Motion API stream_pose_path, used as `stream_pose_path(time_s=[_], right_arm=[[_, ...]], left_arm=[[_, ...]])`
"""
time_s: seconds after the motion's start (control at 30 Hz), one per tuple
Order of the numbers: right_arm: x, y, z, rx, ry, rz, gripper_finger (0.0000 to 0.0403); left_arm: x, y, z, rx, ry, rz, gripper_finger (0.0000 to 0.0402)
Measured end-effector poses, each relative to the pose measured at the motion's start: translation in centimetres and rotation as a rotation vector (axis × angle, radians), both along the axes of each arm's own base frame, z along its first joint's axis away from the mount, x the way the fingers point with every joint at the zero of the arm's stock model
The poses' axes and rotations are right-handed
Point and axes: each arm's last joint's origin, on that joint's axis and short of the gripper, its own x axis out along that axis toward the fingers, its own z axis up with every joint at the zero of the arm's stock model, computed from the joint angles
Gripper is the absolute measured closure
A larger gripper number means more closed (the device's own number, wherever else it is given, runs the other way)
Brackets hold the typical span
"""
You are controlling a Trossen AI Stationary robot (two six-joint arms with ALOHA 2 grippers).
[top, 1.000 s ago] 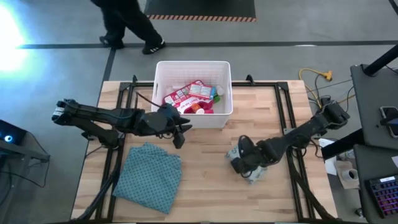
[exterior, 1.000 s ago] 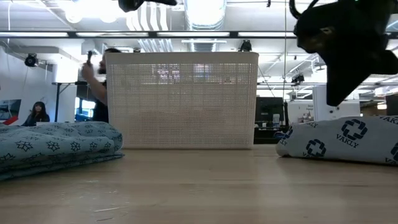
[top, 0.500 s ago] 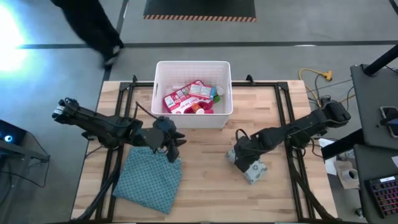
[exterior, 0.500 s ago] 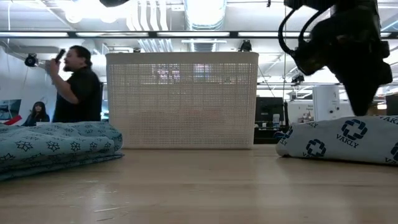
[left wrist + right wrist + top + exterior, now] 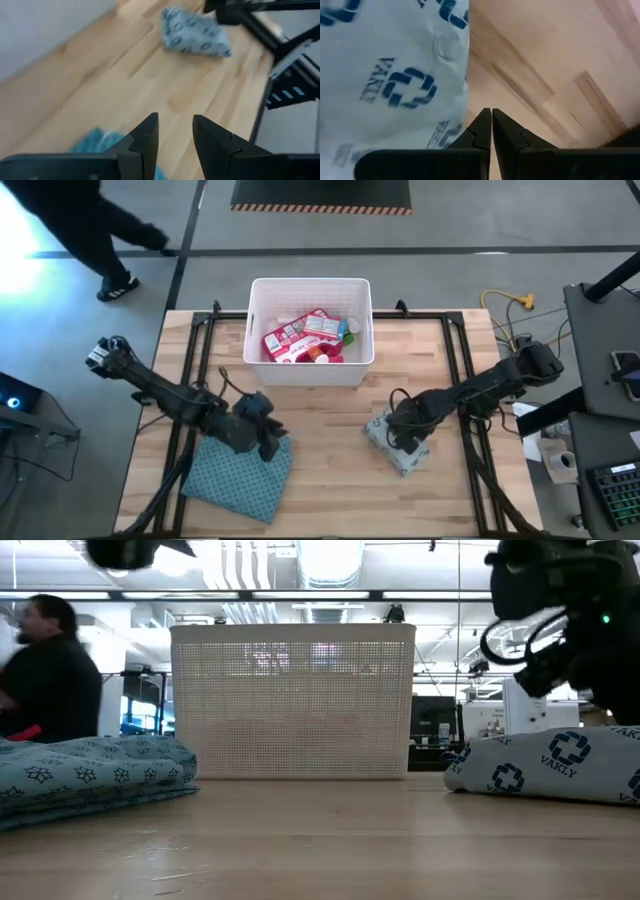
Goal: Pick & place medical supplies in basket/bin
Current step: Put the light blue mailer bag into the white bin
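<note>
The white bin [image 5: 310, 282] stands at the table's far middle, with a red-and-white case and small bottles [image 5: 305, 338] lying inside. A pale soft pack with blue crosses [image 5: 408, 458] rests flat on the wood at the right. My right gripper [image 5: 491, 120] is shut and points down beside the pack's edge [image 5: 462, 95]. My left gripper [image 5: 172, 132] is open, with nothing between its fingers. It hovers over the far right corner of the blue-green cloth [image 5: 240, 475]. My right gripper's shut fingertips [image 5: 482, 125] stand right at the soft pack's edge, coming from above. Whether they touch the pack or the wood, I cannot tell.
Black frame rails [image 5: 465, 380] run along both table sides. The folded cloth [image 5: 90, 775] lies near left. Bare wood [image 5: 330, 470] lies between cloth and pack. A person [image 5: 45, 670] moves beyond the table's far left.
My left gripper has swung from the bin's front wall toward the near edge and down, rolling as it went, and now hangs over the cloth's corner. My right gripper has tipped to point down and sunk beside the pack. The person has walked leftward behind the table.
</note>
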Motion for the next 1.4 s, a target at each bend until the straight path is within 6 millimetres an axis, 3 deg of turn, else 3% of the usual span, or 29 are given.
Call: stream_pose_path(time_s=[0.2, 0.37, 0.53, 0.87, 1.1, 1.27, 1.4], right_arm=[[-0.4, -0.1, -1.4, 0.018, -0.033, 0.033, 0.0394], [0.4, 0.2, -1.9, 0.081, -0.144, 0.11, 0.0394], [2.5, 1.0, -1.9, 0.194, -0.394, 0.127, 0.0394], [8.7, 1.1, -2.9, 0.275, -0.718, 0.0, 0.0394], [14.7, 1.3, -1.8, 0.267, -0.8, 0.091, 0.0394], [17.7, 1.6, -0.9, 0.266, -0.754, 0.143, 0.0386], [19.0, 1.9, 0.3, 0.254, -0.741, 0.201, 0.0347]], left_arm=[[-1.3, -1.4, -4.4, -0.149, 0.066, 0.112, 0.0299], [-2.0, -2.8, -8.0, -0.33, 0.0, 0.161, 0.0299], [-2.2, -3.5, -11.4, -0.576, -0.132, 0.214, 0.0299], [-1.6, -4.1, -17.1, -0.566, 0.049, 0.264, 0.0299], [-0.4, -4.3, -18.3, -0.54, 0.067, 0.295, 0.0299], [0.1, -4.3, -16.9, -0.504, -0.011, 0.284, 0.0299], [0.4, -4.1, -15.6, -0.459, -0.071, 0.255, 0.0299]])
